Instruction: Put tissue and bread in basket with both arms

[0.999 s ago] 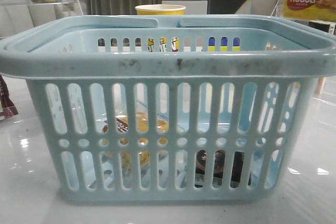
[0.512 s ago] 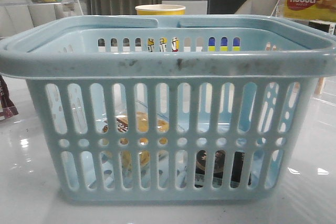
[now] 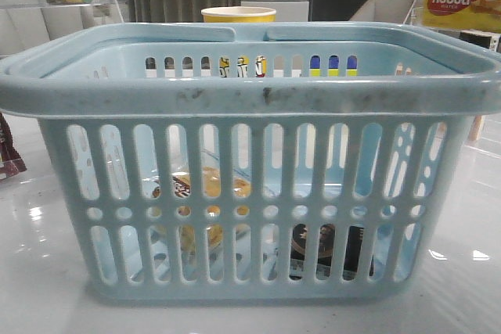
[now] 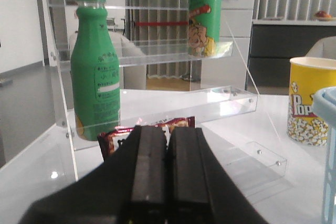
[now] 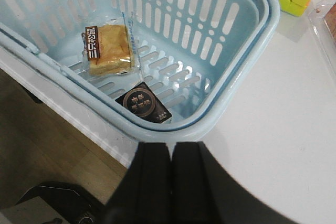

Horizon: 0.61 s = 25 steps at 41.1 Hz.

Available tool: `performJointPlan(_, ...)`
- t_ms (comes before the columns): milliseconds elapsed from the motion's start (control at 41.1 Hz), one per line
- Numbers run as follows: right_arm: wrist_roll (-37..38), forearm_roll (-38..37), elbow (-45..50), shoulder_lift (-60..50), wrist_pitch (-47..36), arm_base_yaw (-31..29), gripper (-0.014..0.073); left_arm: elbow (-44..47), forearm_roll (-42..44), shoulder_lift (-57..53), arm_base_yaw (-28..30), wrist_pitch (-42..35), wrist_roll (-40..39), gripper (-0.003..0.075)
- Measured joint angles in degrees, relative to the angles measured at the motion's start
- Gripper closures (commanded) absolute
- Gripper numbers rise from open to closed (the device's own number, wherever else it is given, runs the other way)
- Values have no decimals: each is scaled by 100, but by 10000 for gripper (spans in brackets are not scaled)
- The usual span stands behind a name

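Across the last second nothing moved in the front view: the bread and the tissue lay on the floor of the basket, near each other, at center-left of the right wrist view. The task looked finished. The 2 grippers were closed and empty, the right gripper above the basket rim, the left gripper away, facing a green bottle.

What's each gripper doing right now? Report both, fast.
Left gripper: closed, holding nothing.
Right gripper: closed, holding nothing, above the basket rim.
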Motion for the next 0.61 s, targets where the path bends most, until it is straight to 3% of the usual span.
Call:
performJointPlan(219, 0, 0, 0, -13, 8, 0, 545, 0, 96, 0, -318, -47, 0, 627)
performJointPlan(609, 0, 0, 0, -13, 8, 0, 545, 0, 120, 0, -329, -47, 0, 627)
